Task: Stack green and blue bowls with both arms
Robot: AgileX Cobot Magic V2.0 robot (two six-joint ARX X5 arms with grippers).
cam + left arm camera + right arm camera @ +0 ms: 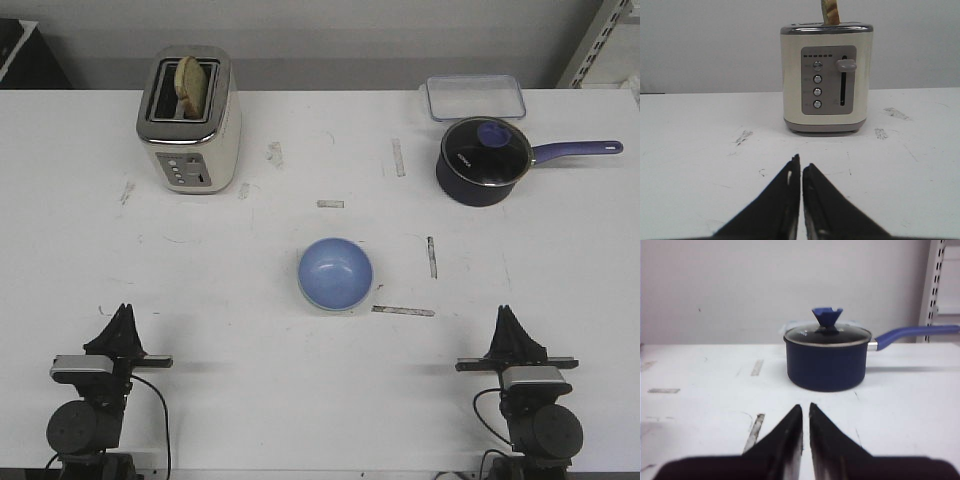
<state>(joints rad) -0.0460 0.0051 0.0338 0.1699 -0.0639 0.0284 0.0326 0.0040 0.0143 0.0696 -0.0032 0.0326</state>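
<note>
Blue bowl (335, 273) upright mid-tabletop (230, 380), a pale rim showing under its near edge. Left claw (122, 312) and right claw (505, 314) both closed, empty, at near edge. Toaster (190, 120) far-left, saucepan (484, 160) far-right.

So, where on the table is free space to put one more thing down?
The widest bare patches lie either side of the blue bowl: one toward the left gripper below the toaster, one toward the right gripper below the saucepan. The strip between toaster and saucepan is also free. The far right corner is crowded: saucepan and clear container sit close.
</note>
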